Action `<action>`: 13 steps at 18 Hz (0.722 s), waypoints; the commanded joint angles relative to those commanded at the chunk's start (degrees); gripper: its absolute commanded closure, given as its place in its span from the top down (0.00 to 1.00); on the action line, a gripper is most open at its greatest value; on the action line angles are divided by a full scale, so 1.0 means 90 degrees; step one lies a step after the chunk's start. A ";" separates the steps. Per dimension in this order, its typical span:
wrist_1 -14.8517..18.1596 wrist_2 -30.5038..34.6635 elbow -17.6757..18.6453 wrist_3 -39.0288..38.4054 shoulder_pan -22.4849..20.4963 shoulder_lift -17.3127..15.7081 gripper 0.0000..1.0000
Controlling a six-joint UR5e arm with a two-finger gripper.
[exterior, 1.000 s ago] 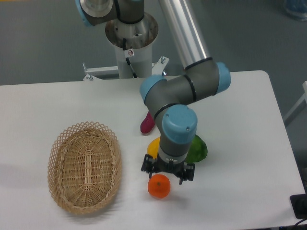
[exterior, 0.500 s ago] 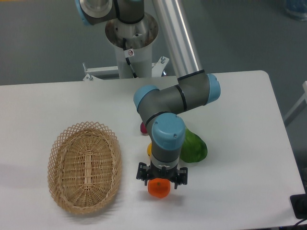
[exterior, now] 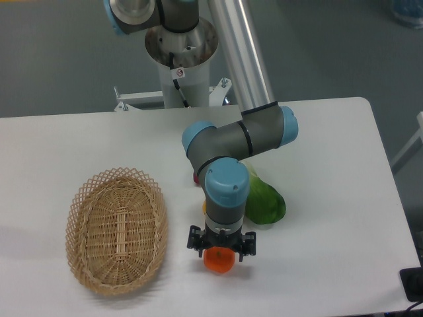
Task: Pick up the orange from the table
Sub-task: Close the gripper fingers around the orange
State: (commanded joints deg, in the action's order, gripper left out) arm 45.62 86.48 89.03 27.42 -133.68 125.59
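The orange [exterior: 219,261] is a small round bright-orange fruit on the white table [exterior: 330,264], near the front edge, right of the basket. My gripper [exterior: 220,254] points straight down directly over it, and its body hides the orange's top edge. The dark fingers stand on either side of the fruit. The frame does not show whether they press on it. The finger tips show below the wrist.
An oval wicker basket [exterior: 115,228] lies left of the gripper. A green fruit [exterior: 266,203] lies just behind and right of the wrist. A sliver of a yellow fruit [exterior: 204,207] and of a magenta object [exterior: 195,177] show behind the arm.
The arm has swung left and forward and come down over the orange. The orange, once fully visible below the gripper, now sits between the fingers and is mostly visible.
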 joint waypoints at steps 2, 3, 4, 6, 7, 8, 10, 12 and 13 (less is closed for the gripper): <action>0.0000 0.0039 -0.0019 0.0000 0.0058 0.0039 1.00; 0.0000 0.0039 -0.0010 -0.0010 0.0059 0.0030 1.00; 0.0000 0.0049 0.0000 -0.0019 0.0059 0.0029 1.00; 0.0000 0.0059 -0.0019 -0.0029 0.0068 0.0088 1.00; 0.0000 0.0098 -0.0039 -0.0049 0.0088 0.0098 1.00; 0.0000 0.0137 -0.0039 -0.0049 0.0098 0.0108 1.00; 0.0000 0.0186 0.0000 -0.0058 0.0107 0.0127 1.00; 0.0000 0.0186 0.0000 -0.0059 0.0117 0.0127 1.00; -0.0010 0.0273 -0.0010 -0.0059 0.0117 0.0156 1.00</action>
State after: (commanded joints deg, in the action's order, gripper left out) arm 45.53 88.94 88.95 26.89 -132.63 127.00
